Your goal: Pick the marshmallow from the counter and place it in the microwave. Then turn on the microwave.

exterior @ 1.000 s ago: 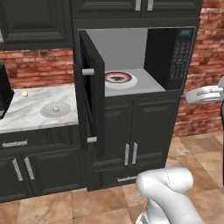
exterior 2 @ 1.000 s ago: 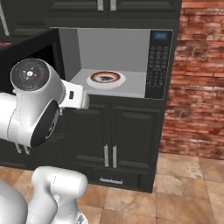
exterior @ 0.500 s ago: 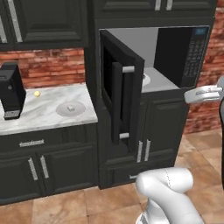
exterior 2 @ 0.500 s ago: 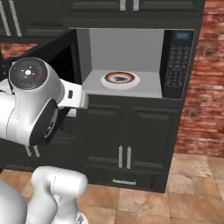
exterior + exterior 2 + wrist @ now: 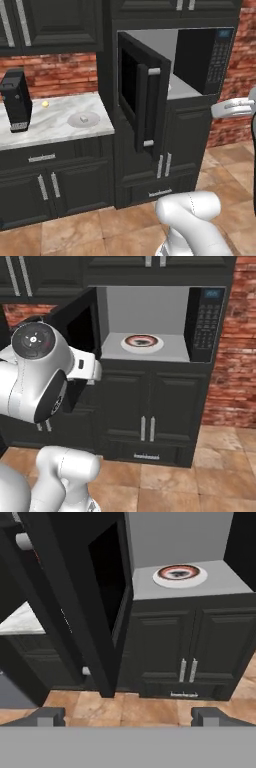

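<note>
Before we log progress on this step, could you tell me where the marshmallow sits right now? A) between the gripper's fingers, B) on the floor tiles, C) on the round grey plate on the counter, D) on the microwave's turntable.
C: in the left base view the marshmallow rests on the round grey plate on the counter, left of the microwave, whose door hangs open.

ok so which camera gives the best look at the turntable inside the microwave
The right base view: the turntable sits unobstructed in the middle of the open microwave, red ring fully visible. The hand view also shows the whole turntable, but tilted. In the left base view the open door hides nearly all of it.
</note>
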You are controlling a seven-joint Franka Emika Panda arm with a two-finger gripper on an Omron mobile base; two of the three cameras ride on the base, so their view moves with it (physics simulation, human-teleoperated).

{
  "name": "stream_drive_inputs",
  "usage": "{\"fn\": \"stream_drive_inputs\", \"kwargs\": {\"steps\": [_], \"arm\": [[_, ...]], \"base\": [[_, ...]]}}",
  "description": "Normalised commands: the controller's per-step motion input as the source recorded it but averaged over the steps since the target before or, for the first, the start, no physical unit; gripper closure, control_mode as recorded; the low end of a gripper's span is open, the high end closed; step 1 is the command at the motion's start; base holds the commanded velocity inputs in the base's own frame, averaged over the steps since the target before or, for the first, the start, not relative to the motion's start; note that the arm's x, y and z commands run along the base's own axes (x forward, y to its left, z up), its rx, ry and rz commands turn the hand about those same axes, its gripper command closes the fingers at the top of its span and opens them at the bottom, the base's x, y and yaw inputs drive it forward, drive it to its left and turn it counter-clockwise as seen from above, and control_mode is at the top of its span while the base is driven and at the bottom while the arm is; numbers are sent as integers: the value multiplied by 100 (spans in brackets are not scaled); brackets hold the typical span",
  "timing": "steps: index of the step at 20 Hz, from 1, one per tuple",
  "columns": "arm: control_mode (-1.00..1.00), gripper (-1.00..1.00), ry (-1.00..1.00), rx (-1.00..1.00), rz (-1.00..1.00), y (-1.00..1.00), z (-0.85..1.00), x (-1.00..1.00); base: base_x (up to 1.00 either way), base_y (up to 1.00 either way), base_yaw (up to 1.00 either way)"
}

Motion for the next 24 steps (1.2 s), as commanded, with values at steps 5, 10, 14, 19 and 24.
{"fn": "stream_drive_inputs", "kwargs": {"steps": [5,10,14,19,24], "arm": [[100,-100,0,0,0,0,0,0],[100,-100,0,0,0,0,0,0],[100,-100,0,0,0,0,0,0],[100,-100,0,0,0,0,0,0],[100,-100,0,0,0,0,0,0]], "base": [[-33,45,-9],[-20,55,-8],[-12,61,-9],[-7,60,-9],[1,54,-8]]}}
